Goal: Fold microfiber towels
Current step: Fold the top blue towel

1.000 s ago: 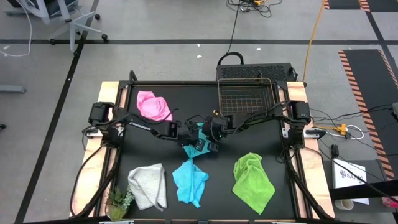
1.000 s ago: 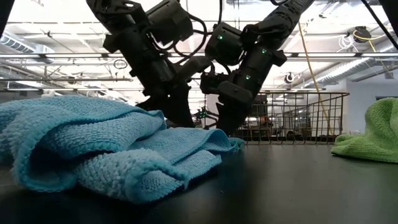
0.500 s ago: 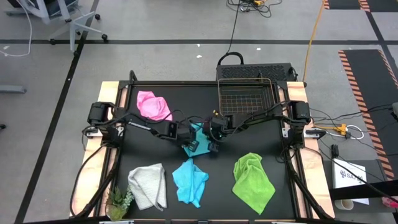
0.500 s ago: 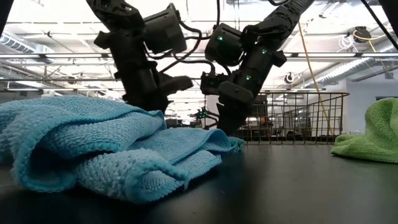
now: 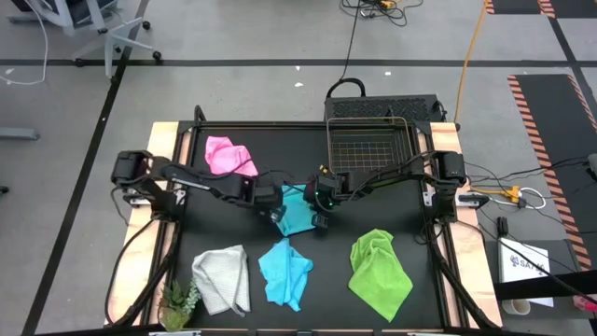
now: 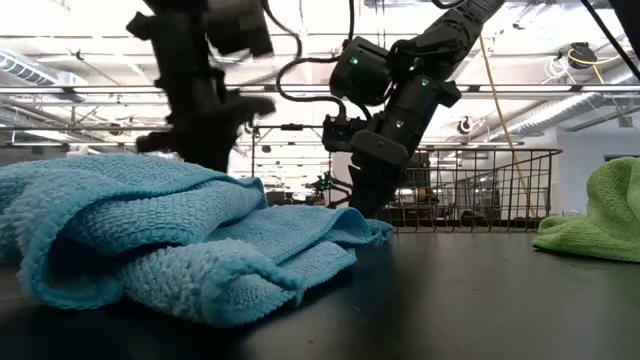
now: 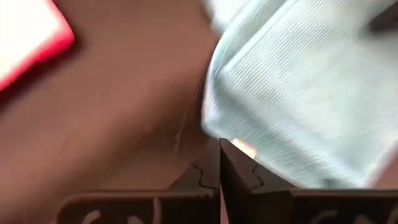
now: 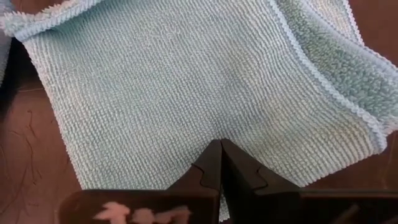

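high view: we fold the middle blue towel at frame centre.
right gripper pinches its edge, left gripper moves above it, shut and empty; next, lay it flat.

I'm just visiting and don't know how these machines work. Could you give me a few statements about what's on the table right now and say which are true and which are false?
1. Both arms are working on the light blue towel at the middle of the table. True: the left gripper and right gripper are both at it, jaws shut.
2. The pink towel lies inside the wire basket. False: it lies on the table, beside the basket.
3. The lime green towel is being lifted. False: it lies untouched on the table, near the front.
4. A small green plant stands at a front corner, beside the white-grey towel. True.
5. A second light blue towel lies crumpled at the front. True.
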Action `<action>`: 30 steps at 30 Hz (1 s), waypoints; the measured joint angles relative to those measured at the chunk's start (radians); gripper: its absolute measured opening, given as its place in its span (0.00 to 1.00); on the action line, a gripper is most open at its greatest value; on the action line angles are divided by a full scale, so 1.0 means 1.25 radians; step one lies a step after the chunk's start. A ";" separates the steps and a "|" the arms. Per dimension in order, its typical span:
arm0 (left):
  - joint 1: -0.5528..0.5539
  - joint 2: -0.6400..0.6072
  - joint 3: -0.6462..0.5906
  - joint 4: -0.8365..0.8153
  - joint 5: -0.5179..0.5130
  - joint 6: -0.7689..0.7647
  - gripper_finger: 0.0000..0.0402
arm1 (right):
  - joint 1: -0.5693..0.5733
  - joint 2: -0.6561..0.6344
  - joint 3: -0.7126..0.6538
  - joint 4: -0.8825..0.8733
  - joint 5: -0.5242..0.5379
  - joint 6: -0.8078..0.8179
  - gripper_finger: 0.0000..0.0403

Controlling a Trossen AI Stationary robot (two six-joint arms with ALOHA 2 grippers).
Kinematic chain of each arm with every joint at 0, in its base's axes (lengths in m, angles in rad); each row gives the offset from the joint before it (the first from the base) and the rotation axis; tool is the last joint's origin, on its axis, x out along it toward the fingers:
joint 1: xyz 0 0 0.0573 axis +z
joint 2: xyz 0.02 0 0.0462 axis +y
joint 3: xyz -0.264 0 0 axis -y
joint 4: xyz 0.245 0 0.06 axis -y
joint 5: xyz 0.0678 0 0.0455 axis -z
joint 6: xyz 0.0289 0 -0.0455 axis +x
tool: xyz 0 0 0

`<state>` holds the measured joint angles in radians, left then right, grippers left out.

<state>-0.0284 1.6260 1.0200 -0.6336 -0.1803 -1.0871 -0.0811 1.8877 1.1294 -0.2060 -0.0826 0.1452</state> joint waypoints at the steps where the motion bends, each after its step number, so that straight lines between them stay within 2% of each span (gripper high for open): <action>1: 0.000 -0.007 0.001 0.031 -0.013 0.002 0.01 | 0.000 0.000 0.000 0.001 0.000 0.000 0.00; 7: 0.000 0.015 0.002 0.136 -0.035 0.024 0.01 | 0.000 0.000 0.000 0.007 0.001 0.003 0.00; 14: 0.000 0.097 0.001 0.217 0.022 0.022 0.01 | 0.000 0.000 0.000 0.006 0.002 0.009 0.00; 21: -0.001 0.122 0.003 0.109 0.094 0.024 0.01 | -0.004 0.000 0.000 0.001 0.002 0.009 0.00; 27: -0.004 0.061 0.002 -0.020 0.086 0.013 0.01 | -0.004 0.000 0.000 -0.002 0.002 0.003 0.00; 30: -0.012 0.020 0.001 0.002 0.070 0.001 0.01 | -0.004 0.000 0.000 -0.002 0.002 0.003 0.00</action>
<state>-0.0437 1.6516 1.0210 -0.6312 -0.0927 -1.0857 -0.0860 1.8877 1.1297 -0.2088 -0.0795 0.1490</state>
